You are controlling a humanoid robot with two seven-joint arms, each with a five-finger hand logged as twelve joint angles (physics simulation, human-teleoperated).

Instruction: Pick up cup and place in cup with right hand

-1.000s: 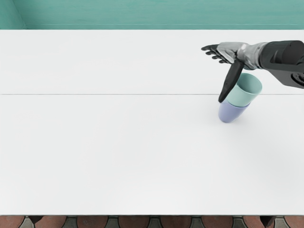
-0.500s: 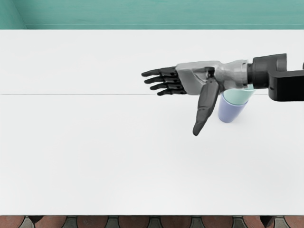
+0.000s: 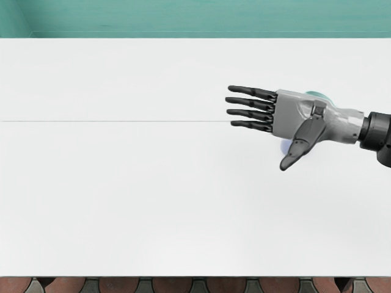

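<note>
Right hand [image 3: 293, 116] has shifted toward the picture's right since the previous frame, and its four fingers [image 3: 252, 92] are fanned wider. Cups: no shift noted in the parts that show.

Hand: open, fingers nearly straight and separated, pointing to the picture's left; thumb [image 3: 299, 148] angled out toward the lower left. Nothing in its grasp. Contact with the cups: cannot tell, since the hand covers most of them from this view.

Green cup [image 3: 319, 95]: only a sliver of the rim side shows, beyond the hand's upper edge near the wrist. Blue cup [image 3: 285, 146]: a small patch shows beside the thumb. Stack axis, as pictured, runs from the blue patch at lower left up to the green sliver at upper right. Earlier frames show green seated in blue, upright, mouth up; the overlap itself is hidden now.

Arm [image 3: 380, 131]: dark, enters from the right edge. Cups stand on the white table [image 3: 122, 195], right of its middle; a thin seam [image 3: 122, 121] crosses the top. Beyond the far edge, a teal surface [image 3: 183, 18].
</note>
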